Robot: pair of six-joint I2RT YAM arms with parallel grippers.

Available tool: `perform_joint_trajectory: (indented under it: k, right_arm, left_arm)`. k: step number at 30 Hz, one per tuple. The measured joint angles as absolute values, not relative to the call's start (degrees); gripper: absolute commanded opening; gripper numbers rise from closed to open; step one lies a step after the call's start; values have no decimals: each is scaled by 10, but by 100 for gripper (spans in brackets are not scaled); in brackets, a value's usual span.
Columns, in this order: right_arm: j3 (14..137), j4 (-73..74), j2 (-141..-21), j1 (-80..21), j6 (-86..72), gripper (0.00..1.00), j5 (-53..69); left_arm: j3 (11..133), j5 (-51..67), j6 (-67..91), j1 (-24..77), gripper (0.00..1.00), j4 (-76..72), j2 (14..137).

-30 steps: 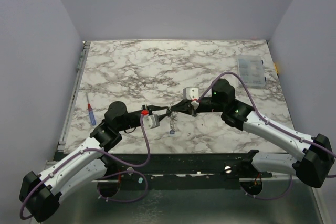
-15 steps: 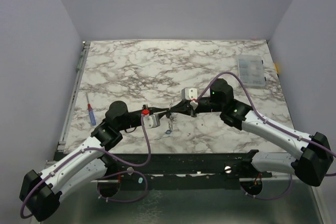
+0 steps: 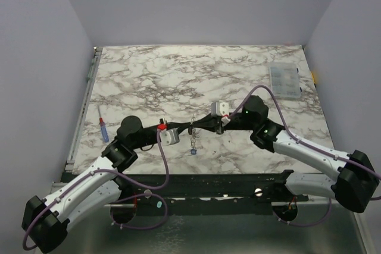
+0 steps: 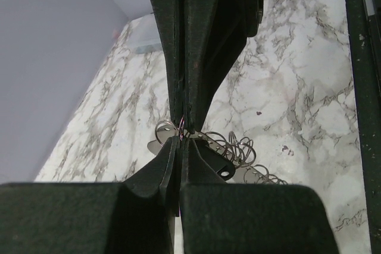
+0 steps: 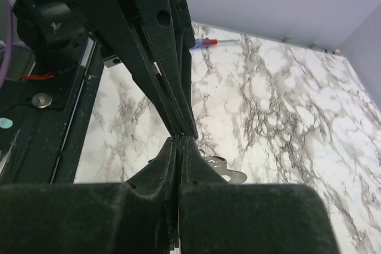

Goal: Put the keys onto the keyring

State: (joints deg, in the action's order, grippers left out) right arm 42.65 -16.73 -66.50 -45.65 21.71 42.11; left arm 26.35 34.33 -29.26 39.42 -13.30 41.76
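Bases of the two arms [image 3: 89, 188] sit at the near edge of the marble table [image 3: 149, 81], and both arms reach inward until their tips meet above the near middle of the tabletop. The left gripper [image 3: 188, 128] comes in from the left with its jaws pressed together. The right gripper [image 3: 195, 127] comes in from the right, its jaws pressed together as well, and the two sets of fingertips [image 4: 171, 162] touch nose to nose. Both are clamped on the keyring [image 4: 181, 137], a thin wire loop that shows only as a small arc right where the tips meet in the left wrist view. From that spot the chain [image 3: 193, 140] runs down toward the near edge, and the blue key [image 3: 193, 151] sits at its lower end; whether the key rests on the table or hangs just above it cannot be told. Both wrist views show flat silvery metal pieces [image 5: 229, 174] just under the fingertips, beside the chain links, too blurred to name. Farther left, well apart from the grippers, a blue and red screwdriver [image 3: 104, 129] lies near the table's left edge. At the far right a clear plastic box [image 3: 284, 81] with small compartments lies flat near the right edge, with pale walls [image 3: 196, 4] behind.
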Motion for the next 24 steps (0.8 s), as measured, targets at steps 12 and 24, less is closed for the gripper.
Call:
perform_joint_trajectory:
  k: [12, 24]
  right_arm:
    - [341, -466, -663, -456, 110, 1, 422]
    - [309, -619, -669, -457, 50, 1, 423]
  left_arm:
    - [247, 340, -215, 391, 0, -241, 383]
    - [228, 344, -140, 392, 0, -343, 374]
